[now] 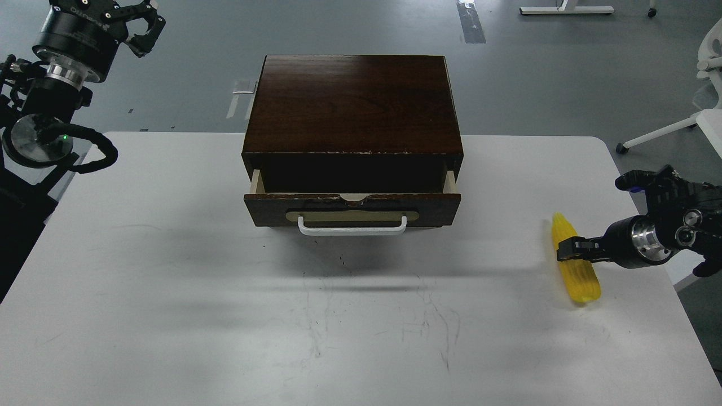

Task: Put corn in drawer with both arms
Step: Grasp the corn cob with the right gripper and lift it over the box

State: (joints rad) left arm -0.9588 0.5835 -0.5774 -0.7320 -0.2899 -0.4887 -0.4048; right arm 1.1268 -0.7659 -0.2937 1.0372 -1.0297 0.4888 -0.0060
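Spanning the scene, the white desk (pixel 169 316) carries the cabinet (pixel 352 104), whose drawer (pixel 352 210) is pulled partly out. The left end effector (pixel 148 25) hangs raised with fingers apart. The right end effector (pixel 567 249) is clamped across the corn (pixel 578 276), far right of the drawer.

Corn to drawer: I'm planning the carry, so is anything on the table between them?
Nothing visible. The right pincer is at the corn near the table's right edge; bare tabletop lies between it and the drawer, which is open only a little, leaving a narrow gap.
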